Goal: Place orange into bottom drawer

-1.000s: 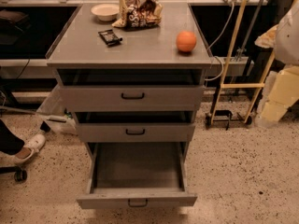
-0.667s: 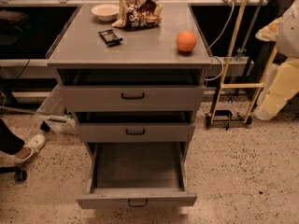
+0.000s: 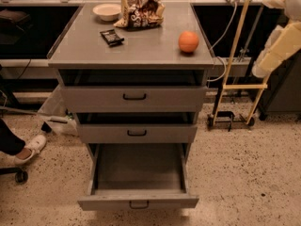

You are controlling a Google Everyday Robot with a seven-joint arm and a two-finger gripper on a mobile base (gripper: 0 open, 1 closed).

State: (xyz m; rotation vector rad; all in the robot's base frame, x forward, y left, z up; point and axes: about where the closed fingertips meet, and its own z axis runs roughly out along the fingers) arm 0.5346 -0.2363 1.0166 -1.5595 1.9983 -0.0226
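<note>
The orange (image 3: pixel 188 42) sits on the right side of the grey cabinet top (image 3: pixel 141 51), near its right edge. The bottom drawer (image 3: pixel 139 175) is pulled wide open at the foot of the cabinet, and its flat grey interior shows nothing inside. My gripper (image 3: pixel 264 68) hangs at the end of the cream arm at the right edge of the camera view. It is to the right of the orange and well apart from it, beyond the cabinet's side. It holds nothing that I can see.
A white bowl (image 3: pixel 107 11), a crumpled snack bag (image 3: pixel 141 12) and a small dark packet (image 3: pixel 112 36) lie on the cabinet top. The two upper drawers (image 3: pixel 135 98) stand slightly ajar. A yellow-framed cart (image 3: pixel 240 84) stands to the right, a person's foot (image 3: pixel 29 148) to the left.
The cream arm at the right edge has risen and shifted slightly. The orange and the drawers have not moved.
</note>
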